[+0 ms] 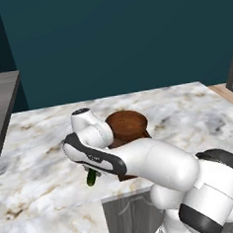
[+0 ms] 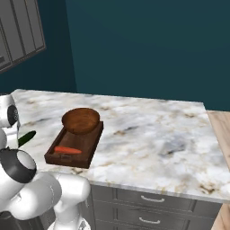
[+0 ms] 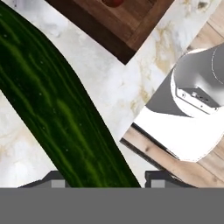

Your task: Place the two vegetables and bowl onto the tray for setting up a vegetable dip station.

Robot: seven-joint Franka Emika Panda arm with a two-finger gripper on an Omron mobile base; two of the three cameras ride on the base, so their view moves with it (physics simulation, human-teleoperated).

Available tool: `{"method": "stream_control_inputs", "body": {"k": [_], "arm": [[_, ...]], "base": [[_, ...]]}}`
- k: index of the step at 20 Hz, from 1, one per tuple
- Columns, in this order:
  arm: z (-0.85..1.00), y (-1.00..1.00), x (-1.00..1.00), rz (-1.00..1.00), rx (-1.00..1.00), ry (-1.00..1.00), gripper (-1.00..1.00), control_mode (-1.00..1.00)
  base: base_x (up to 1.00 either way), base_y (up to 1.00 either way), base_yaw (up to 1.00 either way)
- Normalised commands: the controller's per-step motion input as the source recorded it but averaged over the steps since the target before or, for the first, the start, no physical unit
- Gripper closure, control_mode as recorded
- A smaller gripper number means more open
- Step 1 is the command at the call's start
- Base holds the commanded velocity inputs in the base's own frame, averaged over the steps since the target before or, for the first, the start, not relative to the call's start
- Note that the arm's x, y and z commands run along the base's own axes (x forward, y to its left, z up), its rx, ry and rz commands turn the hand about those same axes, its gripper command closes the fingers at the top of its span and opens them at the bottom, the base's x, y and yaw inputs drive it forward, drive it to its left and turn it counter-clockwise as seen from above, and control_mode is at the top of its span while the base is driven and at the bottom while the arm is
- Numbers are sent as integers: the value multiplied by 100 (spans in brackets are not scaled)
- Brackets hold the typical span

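Claw holding the last vegetable, beside the loaded tray.

On the marble table (image 2: 148,130) the tray (image 2: 92,146) already carries the bowl (image 2: 81,120) at its far end and the carrot (image 2: 67,150) nearer. The cucumber (image 3: 57,109) is held up off the table just beside the tray, running between the tips of the claw (image 3: 103,180).

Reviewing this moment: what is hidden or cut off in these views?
- Tray, left base view: mostly behind the arm and the bowl.
- Cucumber, hand view: both ends cut off by the frame.
- Gripper, hand view: fingertips barely show, so contact with the cucumber is hard to see.
- Carrot, right base view: too small for detail.
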Motion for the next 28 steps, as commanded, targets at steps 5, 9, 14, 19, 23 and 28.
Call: {"method": "stream_control_inputs", "body": {"k": [5, 9, 14, 19, 23, 28], "arm": [[23, -12, -10, -20, 1, 0, 100, -100], [17, -15, -5, -20, 0, 0, 100, -100], [17, -14, -3, -21, 2, 0, 100, -100], [15, -16, -6, -22, 5, -1, 100, -100], [12, -14, -6, -18, 9, -8, 100, -100], [7, -24, -7, -8, 14, -12, 100, -100]], "base": [[0, 0, 0], [0, 0, 0], [0, 0, 0], [0, 0, 0], [0, 0, 0], [0, 0, 0]]}}
